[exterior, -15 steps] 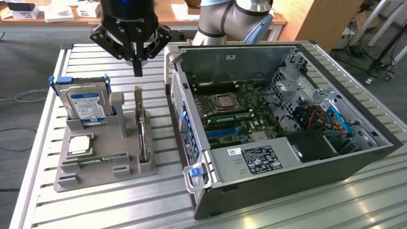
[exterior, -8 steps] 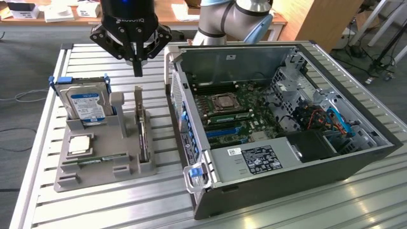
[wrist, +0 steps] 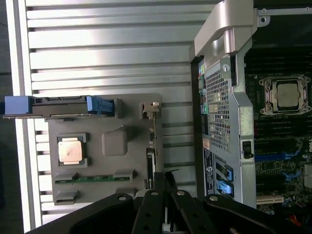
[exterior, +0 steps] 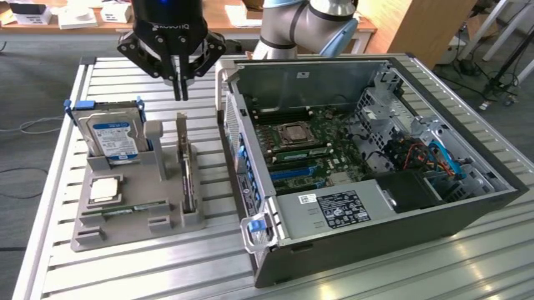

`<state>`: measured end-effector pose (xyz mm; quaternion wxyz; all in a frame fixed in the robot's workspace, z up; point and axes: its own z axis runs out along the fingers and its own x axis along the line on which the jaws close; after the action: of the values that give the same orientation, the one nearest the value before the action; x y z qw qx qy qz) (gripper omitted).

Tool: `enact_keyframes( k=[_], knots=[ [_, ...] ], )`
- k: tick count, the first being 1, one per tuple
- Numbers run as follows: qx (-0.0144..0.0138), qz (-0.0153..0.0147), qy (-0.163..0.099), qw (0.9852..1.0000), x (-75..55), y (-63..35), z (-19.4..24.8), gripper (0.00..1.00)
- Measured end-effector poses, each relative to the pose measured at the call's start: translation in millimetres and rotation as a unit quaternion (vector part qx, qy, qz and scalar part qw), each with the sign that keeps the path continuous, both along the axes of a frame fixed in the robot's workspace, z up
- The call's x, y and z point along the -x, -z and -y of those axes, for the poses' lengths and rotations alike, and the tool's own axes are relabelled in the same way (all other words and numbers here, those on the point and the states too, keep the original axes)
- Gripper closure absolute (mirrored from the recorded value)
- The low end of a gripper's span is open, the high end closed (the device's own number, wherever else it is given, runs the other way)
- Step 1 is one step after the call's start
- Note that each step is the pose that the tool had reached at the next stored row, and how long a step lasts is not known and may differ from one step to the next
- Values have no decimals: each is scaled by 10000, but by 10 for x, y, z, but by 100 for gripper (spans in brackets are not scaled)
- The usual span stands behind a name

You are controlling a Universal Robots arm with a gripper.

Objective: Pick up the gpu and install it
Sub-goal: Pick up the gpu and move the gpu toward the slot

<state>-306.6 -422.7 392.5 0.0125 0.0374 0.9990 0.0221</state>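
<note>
The gpu (exterior: 185, 167) stands edge-on in a slot of the grey holder (exterior: 162, 220), a thin dark card with a tan metal bracket. My gripper (exterior: 179, 92) hangs above the card, fingers pressed together and holding nothing. In the wrist view the gpu (wrist: 152, 142) is a thin line on the holder (wrist: 114, 144), with the gripper (wrist: 165, 179) directly over its near end. The open computer case (exterior: 371, 159) lies beside the holder, on the exterior view's right, with the motherboard (exterior: 304, 153) and its blue slots exposed.
A hard drive with a blue-white label (exterior: 115, 134) stands in the holder's far corner. A processor chip (exterior: 105, 189) and a green memory stick (exterior: 134, 208) lie flat in it. The case wall (exterior: 236, 134) rises close beside the gpu. Everything rests on a slatted metal table (exterior: 167, 269).
</note>
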Motion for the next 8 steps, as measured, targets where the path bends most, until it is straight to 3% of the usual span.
enact_keyframes(
  k=[2,3,6,8],
  knots=[
    [0,0,0,10000,0,0,0,77],
    [0,0,0,10000,0,0,0,77],
    [0,0,0,10000,0,0,0,64],
    [0,0,0,10000,0,0,0,64]
  ],
)
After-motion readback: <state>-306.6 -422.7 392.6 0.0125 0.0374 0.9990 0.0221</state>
